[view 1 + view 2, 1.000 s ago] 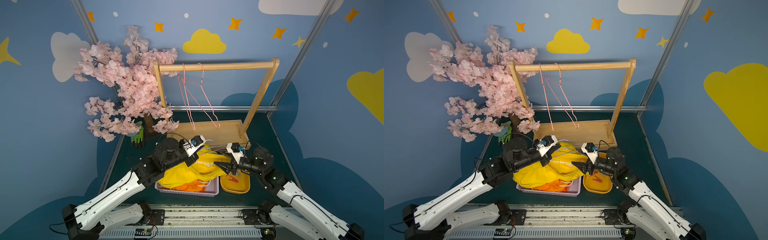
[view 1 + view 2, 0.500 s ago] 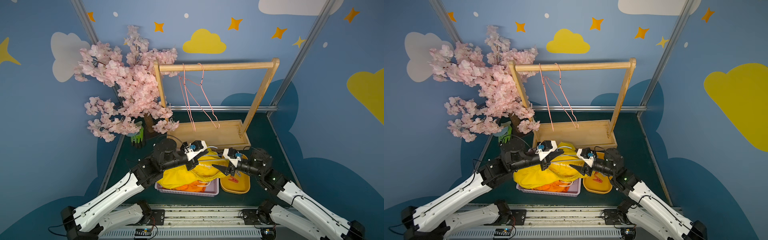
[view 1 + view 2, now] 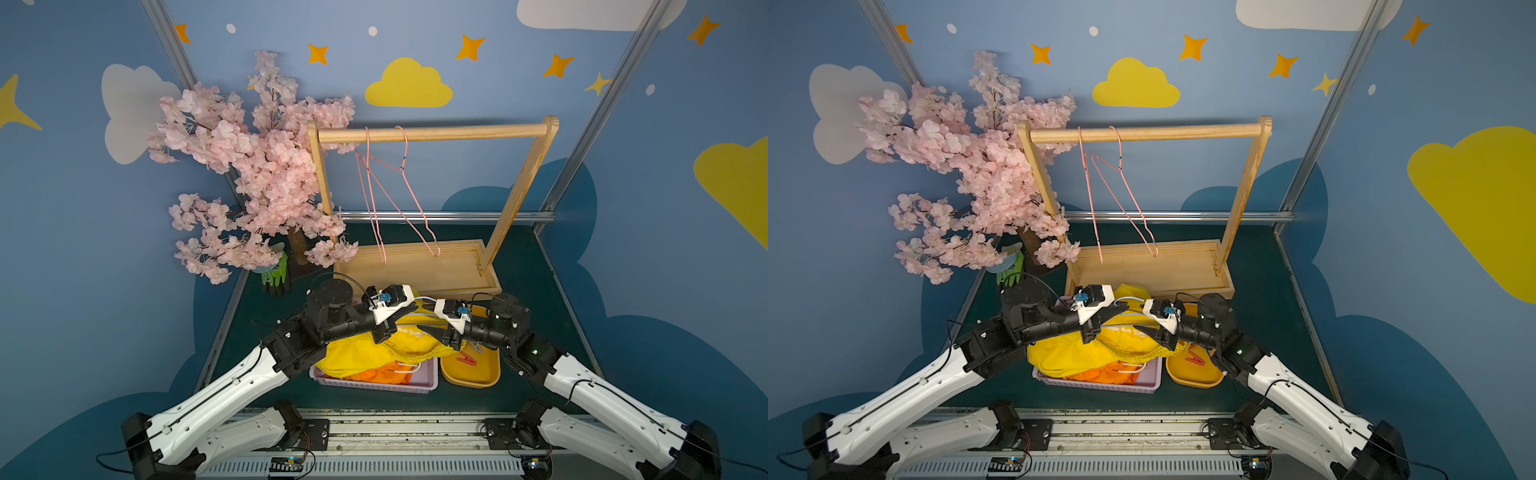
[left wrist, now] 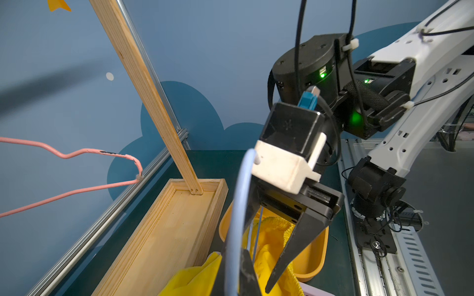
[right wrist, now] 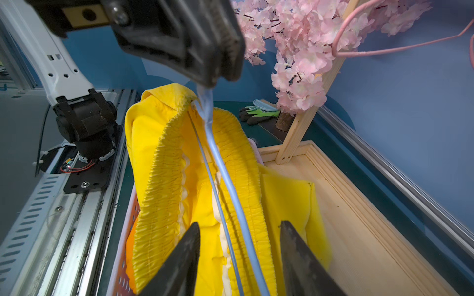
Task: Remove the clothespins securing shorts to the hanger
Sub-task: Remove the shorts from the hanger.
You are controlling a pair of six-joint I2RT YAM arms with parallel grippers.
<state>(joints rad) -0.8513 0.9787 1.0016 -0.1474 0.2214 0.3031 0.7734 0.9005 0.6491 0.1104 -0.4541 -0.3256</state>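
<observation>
Plainly the soft part here is the yellow shorts (image 5: 164, 164). They look thin, limp and light, and they hang above the lilac basket (image 3: 374, 390) with their gathered waistband bunched around the blue hanger (image 5: 229, 184). The orange shorts (image 3: 382, 372) lie inside the basket.

The hanger is thin wire, probably springy rather than rigid, so a tug on the cloth would likely swing it. The left gripper (image 5: 215, 77) is clamped on the end where the two blue wires converge and holds the hanger up over the basket. The right gripper (image 5: 238, 225) has its jaws apart. They straddle the wires and the waistband, and I cannot tell whether they touch either.

No peg shows on the yellow shorts in any view, as the folds may hide one. A red clothespin (image 3: 467, 360) lies flat in the yellow tray (image 3: 478, 374) just beside the basket. Such pegs look small, hard, smooth and spring-loaded, so the place to grip is across the two tail ends. Squeezing there opens the mouth, whereas pinching the body would only slip.

The hanger's long axis runs roughly level along the basket's long side, from the left jaws toward the right ones. The red peg's long axis lies roughly the same way, and which end is its mouth is too small to tell.
</observation>
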